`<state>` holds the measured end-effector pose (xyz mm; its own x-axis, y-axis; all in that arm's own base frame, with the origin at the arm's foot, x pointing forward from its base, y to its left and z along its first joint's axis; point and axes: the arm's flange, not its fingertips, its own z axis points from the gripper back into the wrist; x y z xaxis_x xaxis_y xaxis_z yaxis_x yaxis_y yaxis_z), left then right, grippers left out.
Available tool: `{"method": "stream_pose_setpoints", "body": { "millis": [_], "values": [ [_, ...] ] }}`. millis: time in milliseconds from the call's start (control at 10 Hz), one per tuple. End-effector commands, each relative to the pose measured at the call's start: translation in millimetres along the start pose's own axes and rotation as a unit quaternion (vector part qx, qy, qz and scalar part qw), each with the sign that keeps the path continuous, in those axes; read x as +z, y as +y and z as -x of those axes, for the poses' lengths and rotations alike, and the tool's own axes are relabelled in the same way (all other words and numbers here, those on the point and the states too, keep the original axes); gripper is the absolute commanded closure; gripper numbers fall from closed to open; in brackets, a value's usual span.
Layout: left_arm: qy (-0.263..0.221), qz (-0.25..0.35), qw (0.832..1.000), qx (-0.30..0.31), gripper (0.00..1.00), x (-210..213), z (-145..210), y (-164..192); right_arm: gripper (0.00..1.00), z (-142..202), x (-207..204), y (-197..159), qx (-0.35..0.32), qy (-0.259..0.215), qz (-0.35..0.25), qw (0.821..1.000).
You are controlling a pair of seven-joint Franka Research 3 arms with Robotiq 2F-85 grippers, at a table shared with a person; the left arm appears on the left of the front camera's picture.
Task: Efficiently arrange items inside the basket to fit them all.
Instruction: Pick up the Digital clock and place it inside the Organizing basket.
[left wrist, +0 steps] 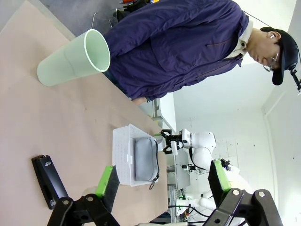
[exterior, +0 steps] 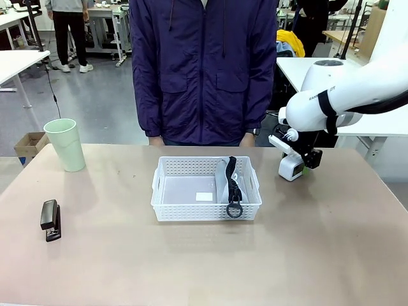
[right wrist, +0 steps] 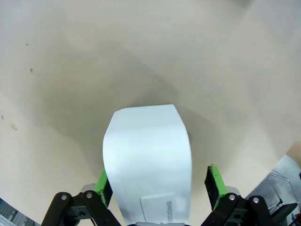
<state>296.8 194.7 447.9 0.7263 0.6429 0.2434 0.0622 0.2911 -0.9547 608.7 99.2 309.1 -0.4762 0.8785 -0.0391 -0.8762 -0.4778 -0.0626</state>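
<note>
While the right gripper hangs low at the right side of the table, its jaws stand apart on either side of the white box. In the right wrist view one green pad sits just beside the box and the other pad is clear of it, so nothing is clamped. The box's long axis runs straight away from the wrist, between the fingers. It lies to the right of the basket, apart from it.

The basket sits in the middle of the table with its long axis running left to right, in front of the person. The pouch stands on edge at the basket's right end, its long axis running from the near wall to the far wall. Its black strap lies over the top towards the robot, and the ring hangs at the near rim.

The cup stands upright, mouth up, at the far left of the table. The stapler lies nearer the robot on the left, well apart from the basket, its long axis running roughly from near to far.

The left gripper is spread wide with nothing between its pads, looking along the table at the stapler, cup and basket.
</note>
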Motion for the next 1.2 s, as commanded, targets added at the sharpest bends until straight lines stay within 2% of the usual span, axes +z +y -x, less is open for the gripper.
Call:
{"method": "stream_pose_setpoints", "body": {
  "millis": [0,400,500,600,700,800,900,1000,1100],
  "values": [
    [-0.005,0.01,1.0,-0.011,0.0,-1.0,-0.1,0.0,0.0,10.2,-1.4,-2.8,0.013,0.005,0.001,1.0],
    [-0.005,0.01,1.0,-0.011,0.0,-1.0,-0.1,0.0,0.0,9.0,-2.6,-3.3,0.025,-0.013,0.002,1.0],
    [-0.005,0.01,1.0,-0.011,0.0,-1.0,-0.1,0.0,0.6,9.2,-3.1,-3.6,0.024,-0.011,0.004,1.0],
    [-0.005,0.01,1.0,-0.011,0.0,-1.0,-0.1,0.0,0.6,9.3,-1.5,-3.6,0.021,-0.014,0.007,1.0],
    [-0.005,0.01,1.0,-0.011,0.0,-1.0,-0.1,0.0,1.0,9.5,-0.5,-3.4,0.019,-0.012,0.0,1.0],
    [-0.005,0.01,1.0,-0.011,0.0,-1.0,-0.1,0.0,0.64,9.4,-0.4,-3.0,0.02,-0.01,-0.004,1.0],
    [-0.005,0.01,1.0,-0.011,0.0,-1.0,-0.1,0.0,1.0,10.2,-1.9,-3.5,0.016,-0.01,-0.009,1.0],
    [-0.005,0.01,1.0,-0.011,0.0,-1.0,-0.1,0.0,0.87,10.3,-2.9,-3.9,0.017,-0.011,-0.011,1.0],
    [-0.005,0.01,1.0,-0.011,0.0,-1.0,-0.1,0.0,1.0,10.3,-2.7,-4.0,0.019,-0.011,-0.013,1.0]
  ]
}}
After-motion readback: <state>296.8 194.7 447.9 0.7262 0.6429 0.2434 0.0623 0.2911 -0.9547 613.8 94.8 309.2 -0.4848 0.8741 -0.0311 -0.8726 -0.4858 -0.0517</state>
